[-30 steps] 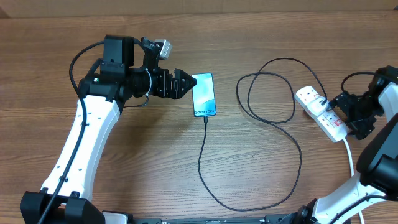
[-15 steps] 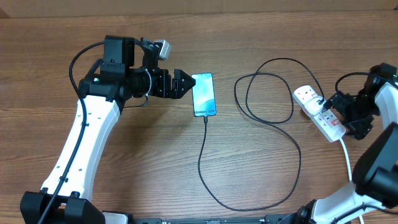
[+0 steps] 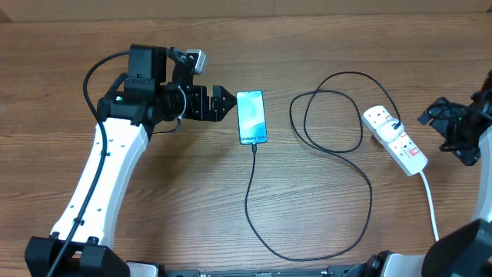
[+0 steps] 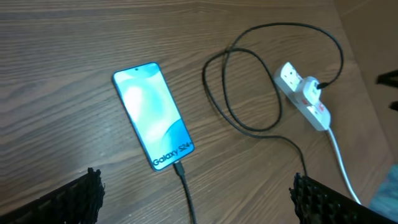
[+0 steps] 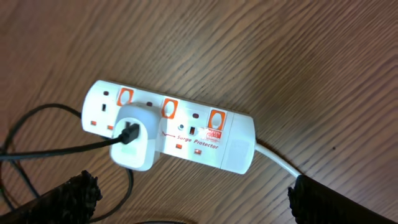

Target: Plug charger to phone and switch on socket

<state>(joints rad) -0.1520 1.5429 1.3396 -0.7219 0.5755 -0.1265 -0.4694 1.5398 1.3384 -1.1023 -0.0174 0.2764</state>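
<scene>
The phone (image 3: 252,117) lies screen-up mid-desk (image 3: 192,231), its long axis running far to near, text end nearest. The charger (image 5: 134,142) joins that end to the socket (image 3: 407,151), which slants from far-left to near-right at the right side. The left claw (image 3: 231,104) gapes empty just left of the phone. The right claw (image 3: 450,135), wide open and empty, hangs right of the socket.

We see a robotics lab bench: two white-and-black jointed robot arms (image 3: 104,165) set at a brown wood-grain tabletop (image 3: 192,223)
</scene>
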